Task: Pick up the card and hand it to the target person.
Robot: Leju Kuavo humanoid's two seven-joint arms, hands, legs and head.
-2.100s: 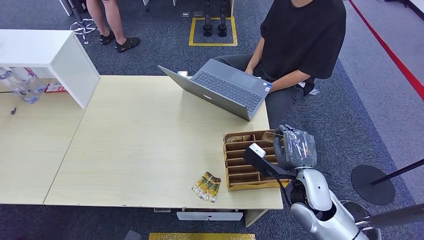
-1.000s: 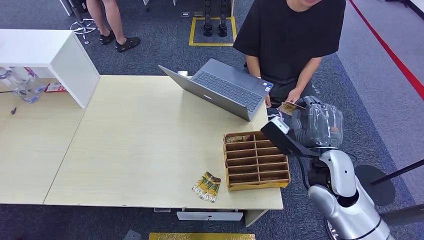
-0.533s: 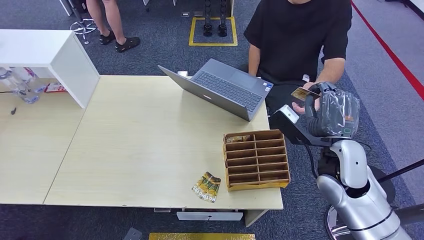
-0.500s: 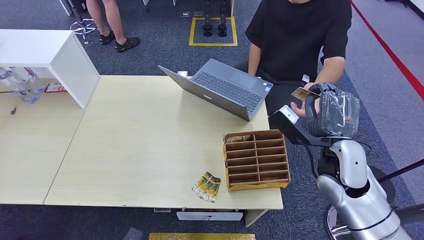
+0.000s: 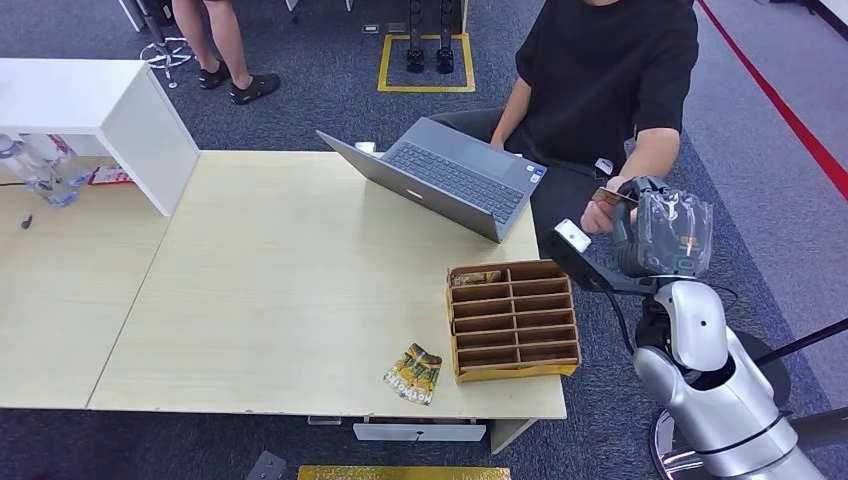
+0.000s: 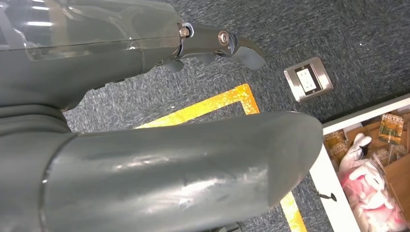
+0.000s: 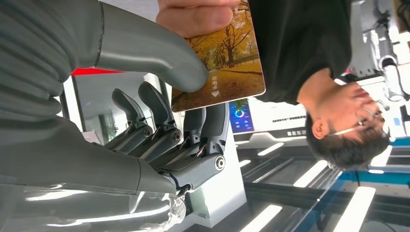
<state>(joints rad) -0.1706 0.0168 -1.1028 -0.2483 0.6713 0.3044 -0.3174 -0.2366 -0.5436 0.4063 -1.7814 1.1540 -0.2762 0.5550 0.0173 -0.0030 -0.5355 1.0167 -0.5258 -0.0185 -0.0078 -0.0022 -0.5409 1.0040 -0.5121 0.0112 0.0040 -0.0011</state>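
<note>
**Card held between robot and person past the worktop's right edge**

The right hand (image 5: 655,225) is raised off the right side of the worktop (image 5: 280,290), out over the carpet. It holds the card (image 7: 225,65), thumb pressed on the printed face and darker fingers (image 7: 159,121) curled behind it. The person's hand (image 5: 597,212) grips the same card at its other end, a thumb laid across its edge in the right wrist view. The person (image 5: 610,70) in a black shirt sits just beyond the worktop's far right corner.

The left hand (image 6: 159,159) hangs over the floor with nothing in it; whether its fingers are spread or curled I cannot tell.

On the worktop, a wooden slotted tray (image 5: 512,320) sits at the right edge and a laptop (image 5: 440,175) stands open near the far edge. A few fanned-out cards lie just beside the tray near the front edge. A white box (image 5: 100,115) stands at the far left, with bare worktop between.
</note>
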